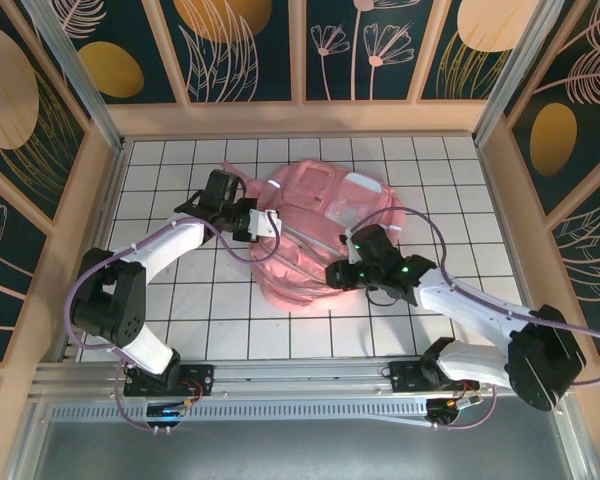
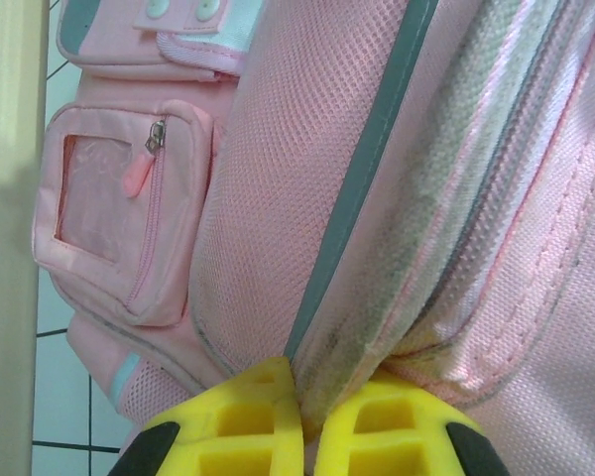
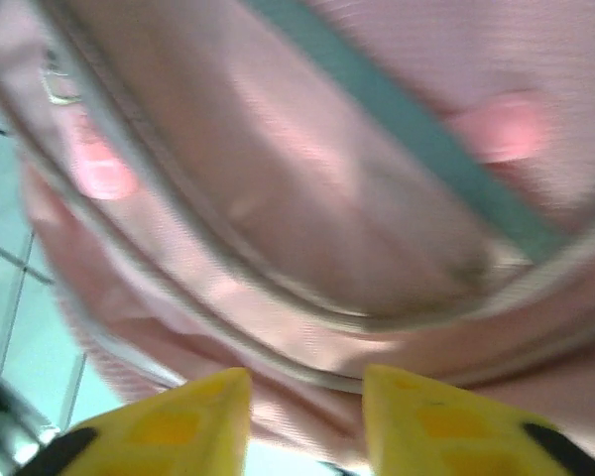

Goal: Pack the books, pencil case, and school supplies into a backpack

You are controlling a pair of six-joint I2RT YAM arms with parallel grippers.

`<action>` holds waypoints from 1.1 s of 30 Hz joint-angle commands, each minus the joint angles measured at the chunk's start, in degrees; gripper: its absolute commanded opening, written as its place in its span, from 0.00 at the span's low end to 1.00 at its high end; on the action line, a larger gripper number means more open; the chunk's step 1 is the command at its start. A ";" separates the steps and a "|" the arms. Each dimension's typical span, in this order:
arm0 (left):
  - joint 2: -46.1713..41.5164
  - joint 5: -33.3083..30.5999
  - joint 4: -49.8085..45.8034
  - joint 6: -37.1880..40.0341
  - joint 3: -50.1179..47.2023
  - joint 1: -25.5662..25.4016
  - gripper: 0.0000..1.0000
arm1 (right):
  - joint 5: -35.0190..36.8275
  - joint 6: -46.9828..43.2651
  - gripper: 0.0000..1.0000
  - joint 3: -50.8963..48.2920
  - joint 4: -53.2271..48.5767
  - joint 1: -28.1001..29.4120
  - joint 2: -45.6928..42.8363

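**Left claw pinching the backpack, right claw parted at its near side**

The pink backpack [image 1: 325,215] lies flat on the white gridded counter [image 1: 180,310]. It reaches from about the middle of the counter toward the far edge, a little right of centre.

My left claw [image 1: 270,225] is at the backpack's left side. From my left wrist I see the left claw [image 2: 302,382] closed tight on a raised fold of the backpack [image 2: 278,178]. The yellow fingers [image 2: 243,421] are pressed together, with the mesh fabric and a pale seam squeezed between them. A grey-green strip [image 2: 362,159] runs up the fabric from the pinch. To the left is a small front pocket [image 2: 99,213] with a clear window and a pink zip pull [image 2: 134,178] hanging over it. A band of counter tiles shows along the pocket's edge.

My right claw [image 1: 335,272] is at the backpack's near side, over its edge. From my right wrist the view is blurred, but the right claw [image 3: 307,382] stands partly parted, its two yellow fingers [image 3: 183,416] apart with a clear gap. I can see nothing gripped in that gap. Just beyond it the backpack [image 3: 307,218] curves across, with a pale piped edge and a teal band [image 3: 426,129]. I cannot tell whether the fingertips touch the fabric.
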 commanded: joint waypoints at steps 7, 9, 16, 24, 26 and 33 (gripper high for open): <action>-2.95 4.99 -2.84 -3.93 -2.62 0.07 0.00 | 19.66 16.93 0.46 15.33 -3.23 11.44 11.91; -3.31 5.16 -3.01 -3.80 -2.87 0.07 0.00 | 26.56 17.90 0.48 18.16 -8.60 12.32 14.41; -2.89 4.00 -3.34 -3.32 -1.96 0.07 0.00 | 30.21 16.82 0.51 19.55 -10.04 12.58 17.99; -2.19 4.03 -3.36 -3.38 -1.85 0.07 0.00 | 33.14 17.94 0.50 19.71 -9.96 12.35 20.70; -2.00 3.51 -3.45 -3.48 -1.91 0.08 0.00 | 33.21 17.91 0.48 19.06 -9.24 11.98 20.96; -4.19 6.08 -7.96 -1.48 -1.42 -1.02 0.51 | 25.85 13.04 0.14 15.62 0.10 9.10 19.61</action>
